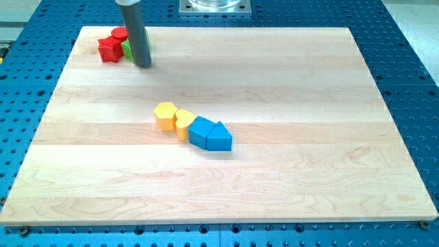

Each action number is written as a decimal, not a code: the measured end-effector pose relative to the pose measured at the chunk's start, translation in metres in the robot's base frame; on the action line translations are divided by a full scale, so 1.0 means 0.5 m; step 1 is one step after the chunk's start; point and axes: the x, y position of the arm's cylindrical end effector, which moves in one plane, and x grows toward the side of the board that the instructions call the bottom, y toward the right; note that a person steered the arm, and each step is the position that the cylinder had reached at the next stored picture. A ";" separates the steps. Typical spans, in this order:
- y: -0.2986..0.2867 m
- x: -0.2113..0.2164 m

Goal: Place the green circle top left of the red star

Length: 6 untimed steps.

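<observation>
Desk (274,82) of pale wood fills most of the view, resting on a blue perforated base (411,82). The dark rod comes down from the view's top at about eleven o'clock from the desk's centre, and my tip (143,65) touches the wood there; the arm carries no claw, so nothing opens or closes. Near the desk's centre lies a row of four blocks touching one another: a blue cube (201,131), with a blue triangular block (219,138) at its four o'clock, a yellow heart (183,122) at its ten o'clock, and a yellow hexagon (164,115) further along that line. Far off at eleven o'clock sits a tight cluster: the red star (108,50), a red cylinder (120,33) at its one o'clock, and the green circle (127,48) at its three o'clock, half hidden behind the rod, just beside my tip.
</observation>
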 end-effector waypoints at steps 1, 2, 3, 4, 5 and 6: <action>0.001 0.000; 0.002 0.003; 0.037 0.008; 0.046 -0.141; -0.079 -0.164; -0.146 -0.189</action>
